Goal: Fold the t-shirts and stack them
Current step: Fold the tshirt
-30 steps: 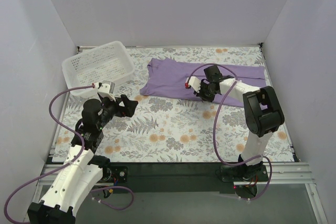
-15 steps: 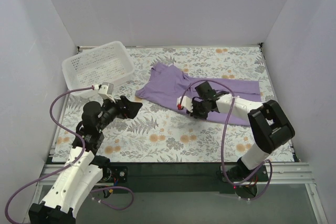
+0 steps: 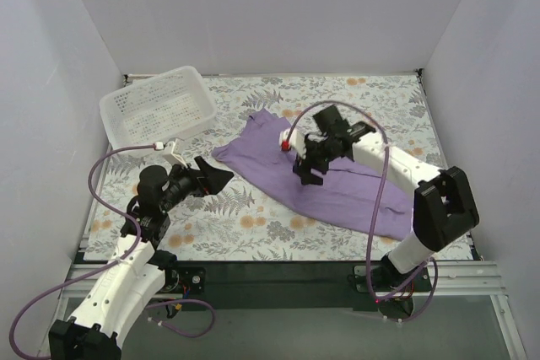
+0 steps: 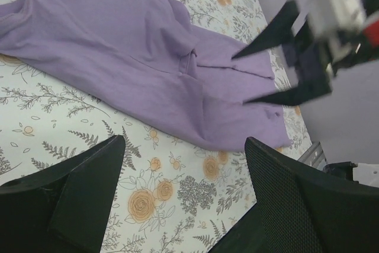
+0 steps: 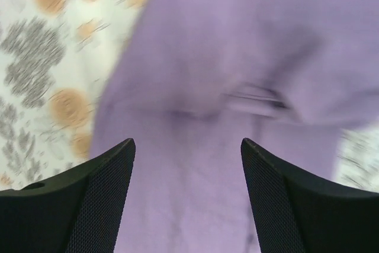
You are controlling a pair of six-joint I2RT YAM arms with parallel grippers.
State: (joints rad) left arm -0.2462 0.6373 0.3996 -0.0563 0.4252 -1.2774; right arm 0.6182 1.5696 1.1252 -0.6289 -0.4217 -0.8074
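T-shirt (image 3: 346,196) lies rumpled just beneath the right claw (image 3: 305,174), jaws apart.

Lavender t-shirt (image 5: 237,57) is seen blurred beneath right gripper (image 5: 186,146), creased mid-frame. Fingers (image 5: 77,205) are spread, nothing gripped. Floral table cover (image 5: 35,69) is exposed at left.
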